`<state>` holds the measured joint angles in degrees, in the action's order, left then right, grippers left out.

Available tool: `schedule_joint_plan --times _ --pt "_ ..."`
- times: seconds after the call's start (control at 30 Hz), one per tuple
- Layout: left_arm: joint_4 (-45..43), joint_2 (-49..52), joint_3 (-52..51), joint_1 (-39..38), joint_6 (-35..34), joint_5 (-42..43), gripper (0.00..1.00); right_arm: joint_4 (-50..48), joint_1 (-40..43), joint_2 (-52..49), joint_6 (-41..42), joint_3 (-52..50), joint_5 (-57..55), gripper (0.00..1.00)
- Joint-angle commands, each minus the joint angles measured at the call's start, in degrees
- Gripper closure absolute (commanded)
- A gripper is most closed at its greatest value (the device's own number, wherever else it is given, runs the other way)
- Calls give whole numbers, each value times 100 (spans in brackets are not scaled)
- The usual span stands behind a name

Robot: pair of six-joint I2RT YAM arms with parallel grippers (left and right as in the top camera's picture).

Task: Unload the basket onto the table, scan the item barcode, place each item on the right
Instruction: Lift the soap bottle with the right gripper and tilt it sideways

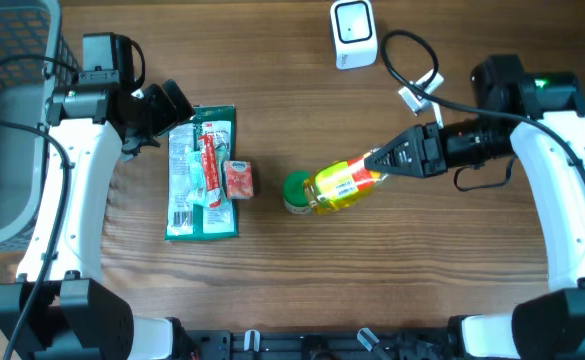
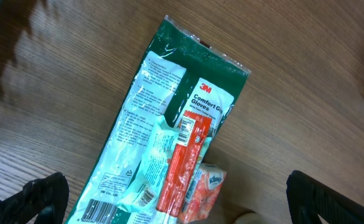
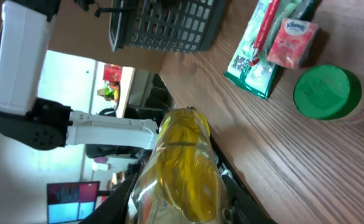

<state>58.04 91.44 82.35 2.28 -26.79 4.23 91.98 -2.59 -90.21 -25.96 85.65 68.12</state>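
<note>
**Overhead view.** Bright, even, diffuse light on the wooden desk (image 1: 422,260). Focus is sharp all round the green glove packet (image 1: 204,175). Up and right of the packet the white scanner (image 1: 353,33) is nearly washed out.

**Left wrist view.** Pale glare streaks on the packet's (image 2: 163,112) film. A dim shadow patch lies on the desk up-left of it. The left end effector (image 2: 188,198) fingers (image 2: 38,199), below the packet at both lower corners, are black and soft-edged.

**Right wrist view.** Frame tilted. The yellow bottle (image 3: 182,168), nearer the lens than the packet (image 3: 256,50), is blurred with bright highlights. The room behind is overexposed.
</note>
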Motion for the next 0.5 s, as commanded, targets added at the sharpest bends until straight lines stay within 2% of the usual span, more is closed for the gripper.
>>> schedule_joint_plan --times 0.0,0.13,0.47 --pt "-2 2 17 24 109 22 0 17 -155 455 -195 -227 391 73" --pt "-2 2 17 24 109 22 0 0 -328 916 -87 -466 396 72" --pt "-2 2 17 24 109 24 0 -111 -334 922 210 -466 396 71"
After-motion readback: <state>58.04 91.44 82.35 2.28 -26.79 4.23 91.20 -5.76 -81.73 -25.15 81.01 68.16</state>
